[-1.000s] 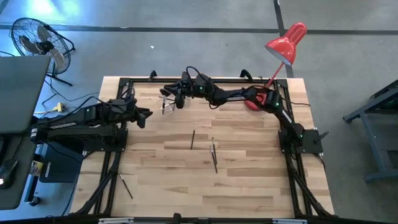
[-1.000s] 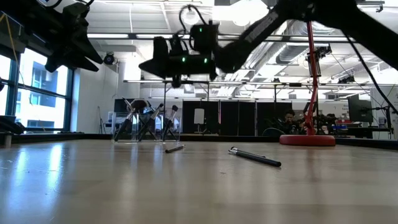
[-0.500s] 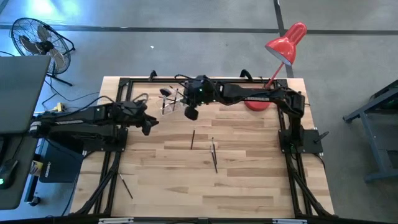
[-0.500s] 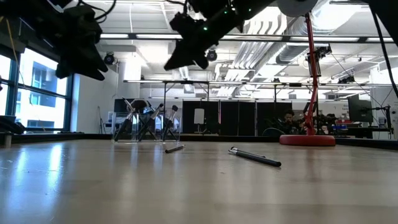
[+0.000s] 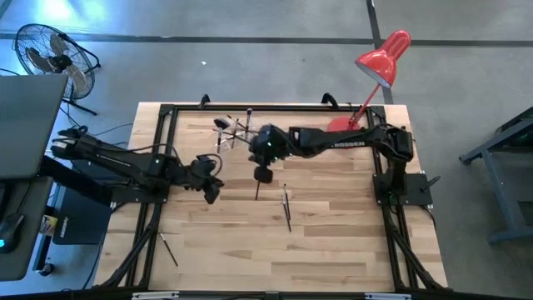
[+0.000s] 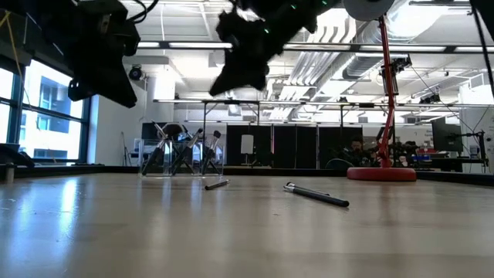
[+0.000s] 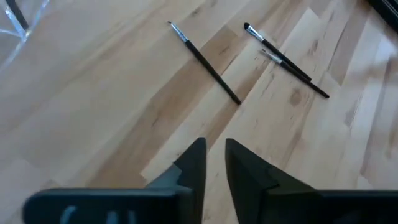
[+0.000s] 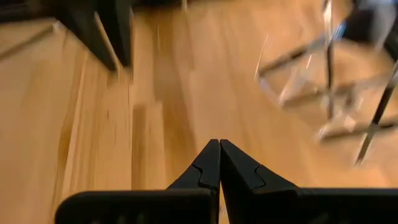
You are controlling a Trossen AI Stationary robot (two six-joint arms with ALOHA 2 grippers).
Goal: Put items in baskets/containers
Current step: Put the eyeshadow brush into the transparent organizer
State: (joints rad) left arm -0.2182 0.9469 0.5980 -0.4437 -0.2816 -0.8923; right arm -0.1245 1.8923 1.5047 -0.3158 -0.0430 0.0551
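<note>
We are seeing clear holder (image 8: 323, 87) only as blur in right wrist view, cut off at right edge; brushes (image 8: 373, 118) inside are smearing into streaks, count untellable. In left wrist view, holder corner (image 7: 13, 25) is getting clipped at 10 o'clock edge. In low view, both arms are showing as dark silhouettes, left gripper (image 6: 108, 73) fingers indistinguishable. Brush tips in high view are staying too small to tell.

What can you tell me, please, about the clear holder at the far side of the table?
The clear holder is a small, nearly colourless cup that looks like transparent plastic. It stands upright on the wooden table near the far edge, left of the red lamp. Several slim dark brushes stand in it, leaning outward in different directions. Neither hand touches it.
</note>
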